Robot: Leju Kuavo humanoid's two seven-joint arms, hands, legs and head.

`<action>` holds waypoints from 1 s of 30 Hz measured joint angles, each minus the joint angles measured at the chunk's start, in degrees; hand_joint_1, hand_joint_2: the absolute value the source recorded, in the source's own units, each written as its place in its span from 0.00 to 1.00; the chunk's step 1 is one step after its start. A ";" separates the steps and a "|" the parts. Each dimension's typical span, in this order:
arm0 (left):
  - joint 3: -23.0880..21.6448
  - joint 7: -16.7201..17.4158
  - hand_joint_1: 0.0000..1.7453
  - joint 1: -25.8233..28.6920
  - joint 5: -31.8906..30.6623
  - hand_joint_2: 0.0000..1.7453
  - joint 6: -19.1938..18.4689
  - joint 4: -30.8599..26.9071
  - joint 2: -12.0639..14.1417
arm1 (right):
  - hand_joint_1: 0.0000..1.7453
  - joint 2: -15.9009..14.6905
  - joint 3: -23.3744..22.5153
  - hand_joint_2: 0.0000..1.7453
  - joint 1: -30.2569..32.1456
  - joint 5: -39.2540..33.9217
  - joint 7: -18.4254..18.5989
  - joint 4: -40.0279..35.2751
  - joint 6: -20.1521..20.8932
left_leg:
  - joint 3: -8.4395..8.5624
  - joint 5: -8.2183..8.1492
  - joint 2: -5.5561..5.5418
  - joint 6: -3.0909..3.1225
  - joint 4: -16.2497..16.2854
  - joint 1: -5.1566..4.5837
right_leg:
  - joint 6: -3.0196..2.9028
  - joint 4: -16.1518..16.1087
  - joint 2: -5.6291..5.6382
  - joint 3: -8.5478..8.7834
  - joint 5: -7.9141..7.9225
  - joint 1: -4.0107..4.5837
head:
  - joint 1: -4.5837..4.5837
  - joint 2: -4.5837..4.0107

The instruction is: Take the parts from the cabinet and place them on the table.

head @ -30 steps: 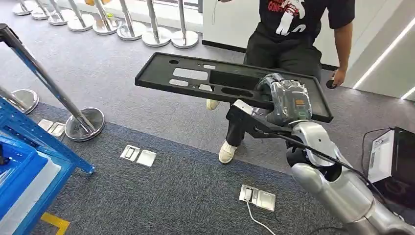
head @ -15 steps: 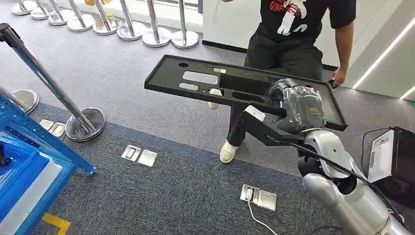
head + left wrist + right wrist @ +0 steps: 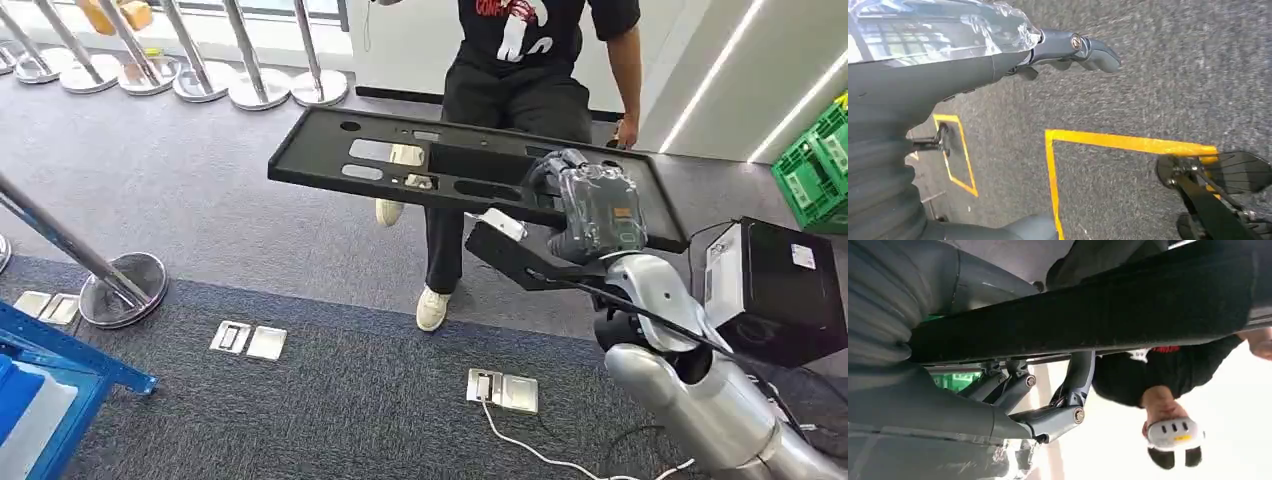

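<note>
we grip the panel in our right hand, fingers curled round its near edge, its long axis running well out past them toward our left. our left hand hangs over the floor, nothing in it, though we cannot tell how its fingers lie. the table isn't visible; a person stands just beyond the panel.

black panel part — long, flat, cut-outs | level, mid-air | held at right end

A cordoned robot test hall — stanchions, grey carpet with floor sockets, blue racking.
</note>
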 joint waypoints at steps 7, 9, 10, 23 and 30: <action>0.02 0.00 0.00 -0.10 0.02 1.00 0.00 0.00 -0.02 | 1.00 -0.04 -0.35 1.00 -0.22 0.04 0.00 -0.13 0.02 | 0.02 0.62 2.15 1.98 -0.54 -0.03 | 1.93 7.10 -2.49 -3.37 -4.49 -0.47 | 1.73 0.00; 0.02 0.00 0.00 -0.01 0.02 1.00 0.00 0.00 -0.02 | 1.00 -0.02 -0.35 1.00 -0.03 0.04 0.00 -0.13 0.04 | -0.02 0.58 2.77 2.05 -0.49 -0.15 | 2.19 15.89 -2.80 -7.42 -7.94 -0.65 | 2.08 0.00; 0.02 0.02 0.00 0.01 0.04 1.00 -0.02 0.00 -0.02 | 1.00 -0.02 -0.35 1.00 0.08 0.02 0.00 -0.13 0.11 | -0.04 0.57 3.05 2.04 -0.45 -0.16 | 2.23 17.71 -2.82 -8.27 -8.05 -0.67 | 2.27 0.00; 0.35 0.28 0.00 -0.13 0.59 1.00 -0.26 0.00 -0.11 | 1.00 0.15 0.48 1.00 -3.02 -1.97 0.00 0.89 -2.42 | -3.67 -6.06 3.03 -0.71 9.53 -0.22 | -0.66 -0.83 -3.31 0.43 0.11 -0.23 | 1.51 0.00; 0.37 0.28 0.00 0.01 0.37 1.00 0.33 0.00 -0.26 | 1.00 0.39 1.70 1.00 -3.89 -2.27 0.00 2.45 -3.45 | -0.94 0.76 1.12 -0.03 1.05 -0.10 | -0.51 -0.56 -0.87 0.50 -0.07 -0.10 | 0.24 0.00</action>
